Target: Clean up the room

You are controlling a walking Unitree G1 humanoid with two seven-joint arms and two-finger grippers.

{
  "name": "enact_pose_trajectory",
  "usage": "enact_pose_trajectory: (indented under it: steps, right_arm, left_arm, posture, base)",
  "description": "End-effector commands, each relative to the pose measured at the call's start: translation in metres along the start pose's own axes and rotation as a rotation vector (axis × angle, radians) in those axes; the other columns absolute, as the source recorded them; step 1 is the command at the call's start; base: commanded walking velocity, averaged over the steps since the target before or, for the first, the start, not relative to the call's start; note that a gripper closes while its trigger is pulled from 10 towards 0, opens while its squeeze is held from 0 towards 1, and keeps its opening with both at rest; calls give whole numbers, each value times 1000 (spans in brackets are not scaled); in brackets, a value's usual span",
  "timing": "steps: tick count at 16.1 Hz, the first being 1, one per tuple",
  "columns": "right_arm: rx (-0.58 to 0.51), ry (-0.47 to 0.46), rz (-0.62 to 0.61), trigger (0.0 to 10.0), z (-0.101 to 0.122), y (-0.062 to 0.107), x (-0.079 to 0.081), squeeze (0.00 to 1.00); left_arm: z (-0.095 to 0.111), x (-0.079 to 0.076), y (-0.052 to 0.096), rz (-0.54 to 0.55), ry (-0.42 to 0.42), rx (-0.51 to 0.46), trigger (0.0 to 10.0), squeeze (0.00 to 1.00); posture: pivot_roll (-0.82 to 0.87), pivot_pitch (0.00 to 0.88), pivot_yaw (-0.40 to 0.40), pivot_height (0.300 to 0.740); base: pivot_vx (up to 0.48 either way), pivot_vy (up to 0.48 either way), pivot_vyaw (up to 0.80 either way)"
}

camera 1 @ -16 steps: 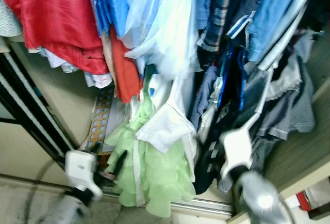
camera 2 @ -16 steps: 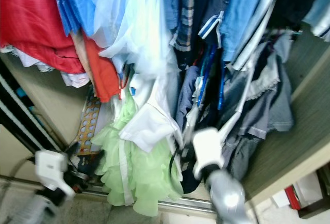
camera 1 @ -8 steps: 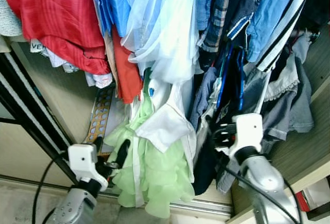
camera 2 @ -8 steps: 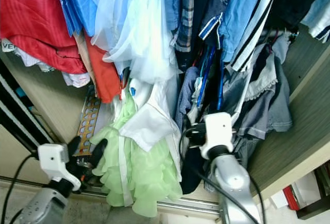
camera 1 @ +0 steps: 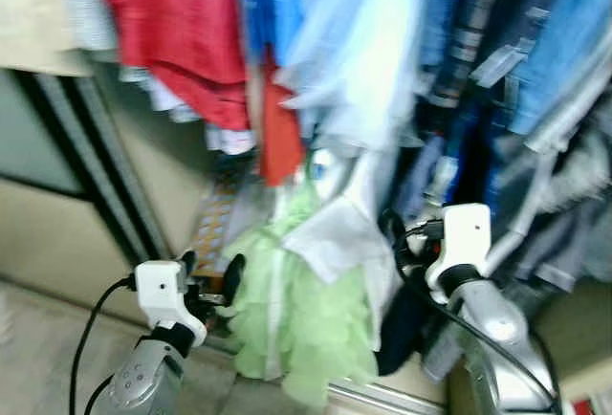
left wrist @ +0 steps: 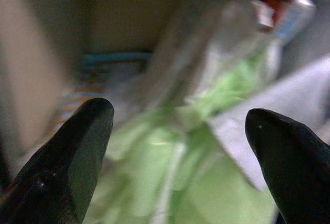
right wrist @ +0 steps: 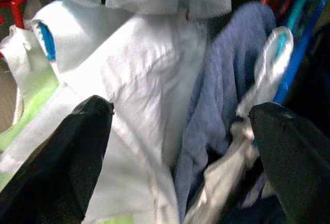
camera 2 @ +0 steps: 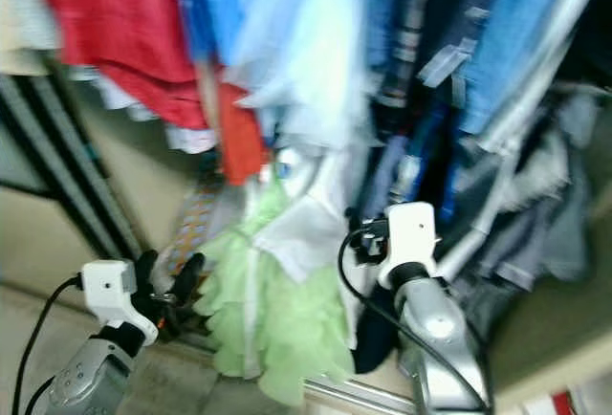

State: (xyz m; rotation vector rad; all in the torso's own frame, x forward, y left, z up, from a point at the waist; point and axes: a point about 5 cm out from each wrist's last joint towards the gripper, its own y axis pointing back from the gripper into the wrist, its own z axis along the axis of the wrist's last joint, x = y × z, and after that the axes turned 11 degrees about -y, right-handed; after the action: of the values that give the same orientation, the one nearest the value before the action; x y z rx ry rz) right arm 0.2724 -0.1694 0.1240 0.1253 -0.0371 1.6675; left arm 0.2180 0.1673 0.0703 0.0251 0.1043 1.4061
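In the closet, blurry frame: left gripper (camera 1: 210,267) spread wide, empty, just beside the green ruffled dress (camera 1: 296,324); right gripper (right wrist: 180,157) also agape near white shirt (right wrist: 149,79). Best steady first, then pinch fabric.

Wardrobe (camera 1: 143,162) standing open, beige inner side wall showing at left behind dark sliding-door frame (camera 1: 100,162). Clothes hanging packed inside: red garment (camera 1: 182,32), blue shirts (camera 1: 535,42), pale blue sheer garment (camera 1: 368,61). Light green ruffled dress (camera 1: 296,319) drooping down to metal bottom track (camera 1: 382,398). Patterned orange-and-blue sheet (camera 1: 215,229) leaning at wardrobe bottom beside dress. Views blurring; finer detail unclear.
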Motion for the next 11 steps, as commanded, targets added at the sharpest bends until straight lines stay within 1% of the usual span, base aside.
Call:
enact_pose_trajectory:
  steps: [1,3,4,5,6,8,9,10,11]
  right_arm:
    - [1,-3,-59,10000,0,0,-12,0]
    - [7,-19,-70,10000,-2,-1,-13,0]
    - [28,-63,-68,10000,-6,-3,-10,0]
    - [28,-63,-68,10000,-6,-3,-10,0]
    - [49,-86,-48,10000,-12,-4,-4,0]
    - [37,-100,-45,10000,-11,-9,1,0]
    - [34,-103,-49,10000,-11,-10,1,0]
    - [16,-111,-54,10000,-7,-13,2,0]
    - [10,-113,-55,10000,-6,-14,2,0]
  left_arm:
    - [1,8,4,68,-9,1,10000,0]
    - [-1,9,4,83,-15,15,10000,0]
    - [-2,0,-5,22,-17,32,10000,0]
    - [-2,0,-5,22,-17,32,10000,0]
    - [1,-6,-17,-16,9,23,10000,0]
    - [3,-6,-29,0,48,16,10000,0]
    - [3,-6,-30,3,49,18,10000,0]
    - [8,-5,-34,17,15,-2,10000,0]
    - [9,-5,-34,23,6,-8,10000,0]
  posture:
    - [-88,0,-24,740]
    - [-91,0,-27,740]
    - [-89,0,-43,740]
    - [-89,0,-43,740]
    - [-99,0,-47,740]
    - [-110,0,-42,740]
    - [-110,0,-42,740]
    - [-110,0,-42,740]
    - [-110,0,-42,740]
  base:
    - [0,0,800]
    - [0,0,800]
    - [0,0,800]
    - [0,0,800]
    - [0,0,800]
    - [0,0,800]
    - [0,0,800]
    - [0,0,800]
    - [0,0,800]
